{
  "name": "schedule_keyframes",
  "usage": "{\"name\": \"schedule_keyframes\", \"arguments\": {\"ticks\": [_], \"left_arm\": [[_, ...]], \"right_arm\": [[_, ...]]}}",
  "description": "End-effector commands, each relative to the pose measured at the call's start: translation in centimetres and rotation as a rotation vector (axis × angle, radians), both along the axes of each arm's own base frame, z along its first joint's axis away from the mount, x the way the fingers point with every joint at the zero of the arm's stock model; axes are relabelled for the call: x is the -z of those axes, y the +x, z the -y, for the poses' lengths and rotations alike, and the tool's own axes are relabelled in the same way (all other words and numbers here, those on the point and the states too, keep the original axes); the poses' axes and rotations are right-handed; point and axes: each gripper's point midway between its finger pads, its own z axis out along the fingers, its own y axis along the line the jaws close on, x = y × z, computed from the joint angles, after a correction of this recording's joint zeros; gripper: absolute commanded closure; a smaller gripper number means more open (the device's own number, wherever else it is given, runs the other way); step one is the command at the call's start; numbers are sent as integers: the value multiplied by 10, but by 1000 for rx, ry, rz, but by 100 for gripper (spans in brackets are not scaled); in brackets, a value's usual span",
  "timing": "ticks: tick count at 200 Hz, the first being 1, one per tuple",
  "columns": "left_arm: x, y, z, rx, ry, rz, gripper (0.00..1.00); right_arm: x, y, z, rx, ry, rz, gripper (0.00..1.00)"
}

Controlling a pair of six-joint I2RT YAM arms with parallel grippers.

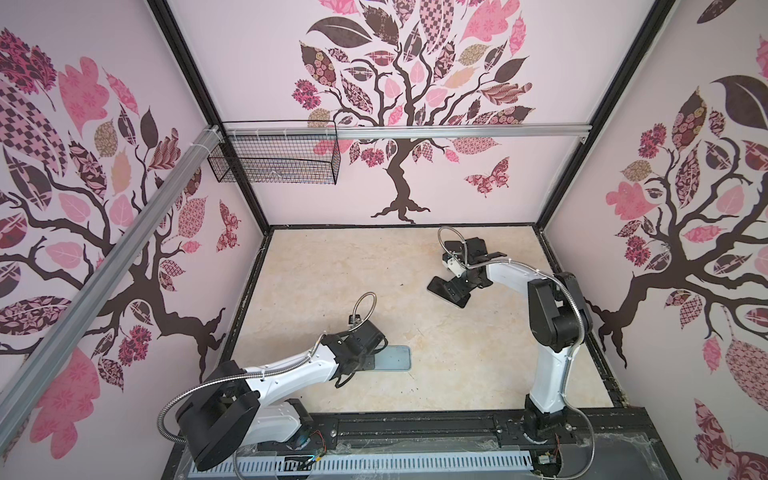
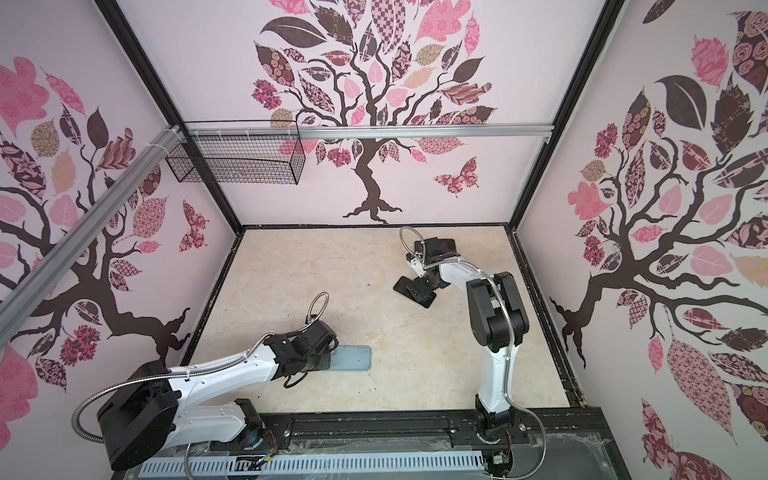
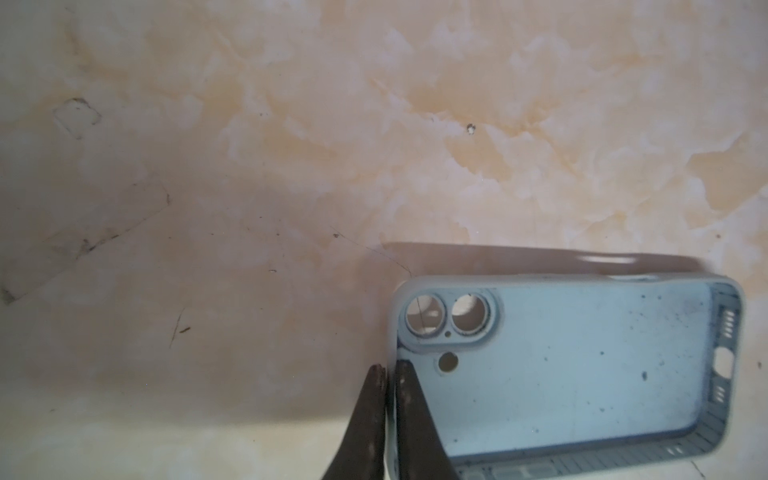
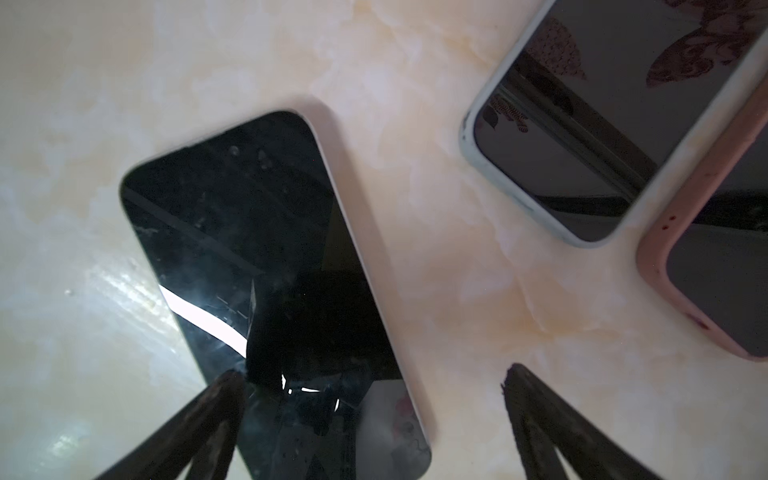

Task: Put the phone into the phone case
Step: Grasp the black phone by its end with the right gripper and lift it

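The light blue phone case [image 3: 561, 365] lies open side up on the marble table near the front left, and shows in both top views [image 1: 395, 358] [image 2: 353, 358]. My left gripper [image 3: 390, 368] is opening around the case's end wall beside the camera cutouts, one finger inside and one outside. The bare black phone [image 4: 257, 232] lies screen up at the back right [image 1: 436, 286]. My right gripper [image 4: 372, 372] hangs open just above it, one finger over the phone's edge and the other over bare table.
Two other phones lie close to the bare one, one in a pale grey case [image 4: 582, 124] and one in a pink case [image 4: 656, 257]. A wire basket [image 1: 274, 162] hangs on the back left rail. Walls enclose the table [image 1: 332, 291] on three sides.
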Motion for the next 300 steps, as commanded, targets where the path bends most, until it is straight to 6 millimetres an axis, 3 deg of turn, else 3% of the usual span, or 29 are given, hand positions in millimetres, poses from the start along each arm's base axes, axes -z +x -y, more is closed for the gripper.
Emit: {"name": "schedule_keyframes", "arguments": {"ticks": [1,73,116,152,189,226,268,300], "left_arm": [[2,-1,5,-1,-34,-1,89],[3,-3,9,-6,-59,-10,86],[-7,-1,1,-26,-37,10,64],[-26,1,-6,-36,-34,58,47],[-50,3,-21,-46,-22,118,37],[-67,4,-31,-67,-55,161,36],[-69,4,-36,-78,-113,149,34],[-77,4,-15,2,-215,127,31]], "right_arm": [[18,-16,-11,-66,22,-95,0],[33,-28,-15,-100,40,-162,0],[37,-35,-20,-119,7,-174,2],[54,-49,-18,-111,-122,-212,5],[61,-51,-12,-28,-149,-236,18],[67,-55,0,56,-229,-229,36],[61,-65,-24,94,-119,-204,54],[37,-69,-40,103,17,-145,63]]}}
